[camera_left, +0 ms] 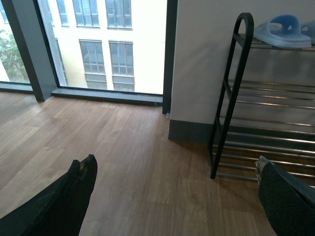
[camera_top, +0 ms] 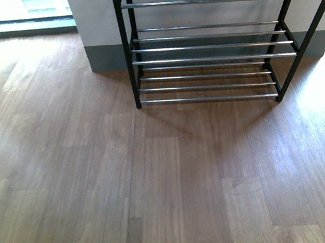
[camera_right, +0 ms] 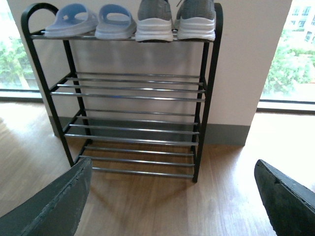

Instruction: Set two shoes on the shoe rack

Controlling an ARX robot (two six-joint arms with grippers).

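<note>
The tall black metal shoe rack with thin silver rods stands against the pale wall on the wooden plank floor. Along its top tier, the right wrist view shows four shoes in a row: a pair of pale blue rubber slides and, beside them, a pair of grey knit sneakers with white soles, heels facing outward. All four rest squarely on the rods, none tilted or hanging off. The lower tiers hold nothing.

The left tool is spread wide, its two dark fingers well apart with only floor between them. The right tool is likewise spread wide and carries nothing, facing the rack from a distance.

In the front view neither arm shows, and no shoe lies on the stretch of floor before the rack. Judging by this, the placing looks finished: the shoes are up, both tools are free, and nothing appears left to fetch.
</note>
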